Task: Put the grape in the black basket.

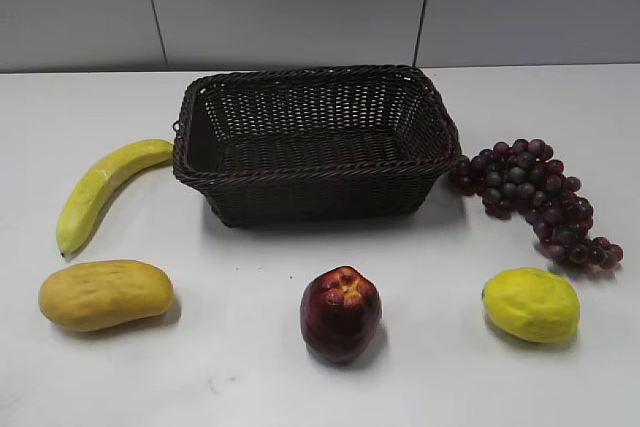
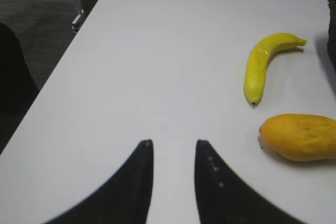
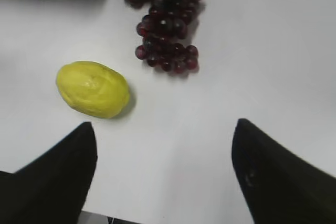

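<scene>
The grape (image 1: 538, 197), a long dark purple-red bunch, lies on the white table just right of the black basket (image 1: 315, 179), touching its right side or nearly so. The basket is empty and sits in the middle back. In the right wrist view the grape (image 3: 165, 22) lies ahead of my right gripper (image 3: 165, 129), which is wide open, empty and apart from it. My left gripper (image 2: 173, 142) hovers over bare table at the left, slightly open and empty. Neither gripper shows in the exterior view.
A banana (image 1: 100, 190) and a yellow-orange mango (image 1: 105, 294) lie left of the basket. A dark red apple (image 1: 340, 313) sits front centre. A yellow lemon (image 1: 531, 304) lies front right, also in the right wrist view (image 3: 92, 88). The table's left edge (image 2: 52, 77) is near.
</scene>
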Controlling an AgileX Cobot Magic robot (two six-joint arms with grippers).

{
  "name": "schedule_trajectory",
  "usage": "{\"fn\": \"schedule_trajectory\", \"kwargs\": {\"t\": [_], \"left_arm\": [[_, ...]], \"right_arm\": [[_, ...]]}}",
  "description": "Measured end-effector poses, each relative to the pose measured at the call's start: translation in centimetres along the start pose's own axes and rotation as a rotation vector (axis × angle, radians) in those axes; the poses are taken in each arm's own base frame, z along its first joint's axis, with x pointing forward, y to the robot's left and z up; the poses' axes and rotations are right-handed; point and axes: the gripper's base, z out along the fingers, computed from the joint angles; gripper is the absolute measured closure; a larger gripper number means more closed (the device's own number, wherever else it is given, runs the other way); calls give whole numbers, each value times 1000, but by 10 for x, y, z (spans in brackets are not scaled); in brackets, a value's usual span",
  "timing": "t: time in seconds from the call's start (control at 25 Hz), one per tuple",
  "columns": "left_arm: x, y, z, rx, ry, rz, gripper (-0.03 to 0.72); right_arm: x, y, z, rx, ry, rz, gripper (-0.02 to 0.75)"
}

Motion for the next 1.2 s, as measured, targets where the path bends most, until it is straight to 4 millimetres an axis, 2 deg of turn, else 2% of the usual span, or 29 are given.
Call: {"fn": "schedule_trajectory", "kwargs": {"t": [0.2, 0.4, 0.68, 0.92, 1.2], "left_arm": [[0, 0, 0, 0, 0, 0, 471], [0, 0, 0, 0, 0, 0, 471], [0, 0, 0, 0, 0, 0, 471], [0, 0, 0, 0, 0, 0, 471], [0, 0, 0, 0, 0, 0, 471]], "right_arm": [[-35, -9, 57, -73, 77, -81, 81], [-49, -19, 114, -91, 139, -202, 82], [-48, -30, 181, -83, 163, -383, 100], [-45, -37, 220, -33, 132, -416, 109], [-27, -40, 260, -35, 178, -447, 127]]}}
